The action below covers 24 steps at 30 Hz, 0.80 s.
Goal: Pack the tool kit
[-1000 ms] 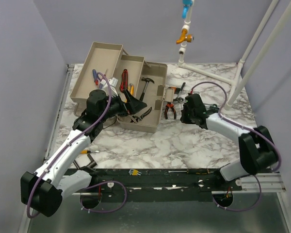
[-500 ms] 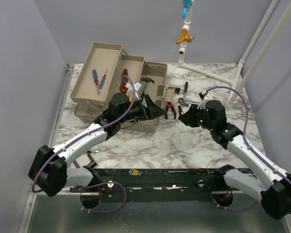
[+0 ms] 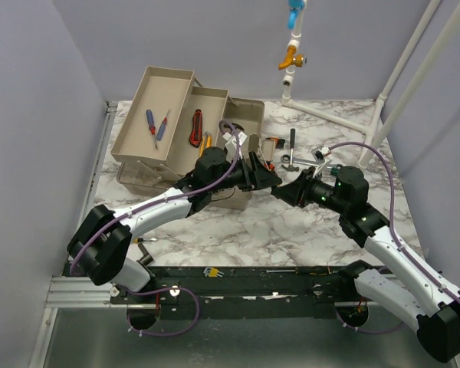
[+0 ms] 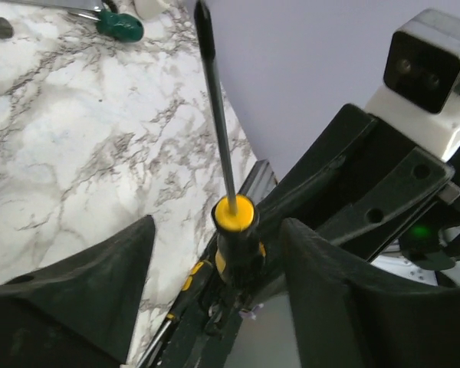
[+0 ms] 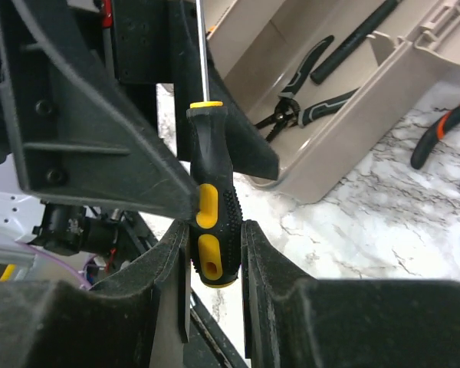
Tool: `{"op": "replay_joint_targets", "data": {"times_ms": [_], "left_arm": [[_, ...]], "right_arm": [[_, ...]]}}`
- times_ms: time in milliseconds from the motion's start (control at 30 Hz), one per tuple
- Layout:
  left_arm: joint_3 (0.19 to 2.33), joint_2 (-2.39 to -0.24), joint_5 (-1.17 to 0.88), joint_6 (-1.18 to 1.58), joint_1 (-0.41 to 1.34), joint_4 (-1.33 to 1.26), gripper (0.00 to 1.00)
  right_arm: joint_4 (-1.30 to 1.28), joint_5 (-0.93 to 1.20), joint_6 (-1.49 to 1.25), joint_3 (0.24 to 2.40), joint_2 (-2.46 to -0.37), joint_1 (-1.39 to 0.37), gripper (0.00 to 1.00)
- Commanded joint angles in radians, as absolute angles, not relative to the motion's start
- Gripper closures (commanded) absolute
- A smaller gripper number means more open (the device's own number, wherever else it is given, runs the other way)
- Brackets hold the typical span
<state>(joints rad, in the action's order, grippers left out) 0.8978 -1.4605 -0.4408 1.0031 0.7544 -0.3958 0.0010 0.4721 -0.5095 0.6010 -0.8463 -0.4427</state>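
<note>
Black-and-yellow, the screwdriver (image 5: 207,201) stood upright at the centre of the right wrist view. Its butt was pinched between the fingers of the right gripper (image 5: 215,245), and its steel shaft pointed at the top edge. In the left wrist view the shaft ran toward the upper left, and the left gripper (image 4: 217,238) was spread either side of the handle, not touching it. From above, the tool hung mid-frame, just right of the toolbox (image 3: 238,201).

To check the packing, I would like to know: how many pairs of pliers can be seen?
2. The black-handled pliers lie inside the toolbox; the orange-handled pliers lie on the table beside it. More may be hidden.
</note>
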Motion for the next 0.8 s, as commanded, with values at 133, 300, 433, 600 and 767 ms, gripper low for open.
{"op": "replay_joint_targets", "data": {"times_ms": [133,300,433,600,767], "left_arm": [[0.960,-1.517,-0.498,1.018,0.765,-0.509,0.87],[0.992,-1.476,-0.458,0.909,0.753,-0.362,1.00],[1.093,-1.441,-0.439,0.743,0.702,-0.091,1.00],[1.317,-1.432,-0.260,0.490,0.640,0.365,1.00],[1.527,-1.480,0.035,0.302,0.619,0.679,1.00]], "right_arm": [[0.092,0.575,-0.537,0.588,-0.850,-0.436,0.91],[0.068,0.522,-0.533,0.585,-0.830,-0.435,0.25],[0.038,0.430,-0.522,0.576,-0.765,-0.434,0.15],[0.002,0.340,-0.509,0.573,-0.708,-0.435,0.13],[-0.050,0.280,-0.507,0.570,-0.700,-0.435,0.13]]}}
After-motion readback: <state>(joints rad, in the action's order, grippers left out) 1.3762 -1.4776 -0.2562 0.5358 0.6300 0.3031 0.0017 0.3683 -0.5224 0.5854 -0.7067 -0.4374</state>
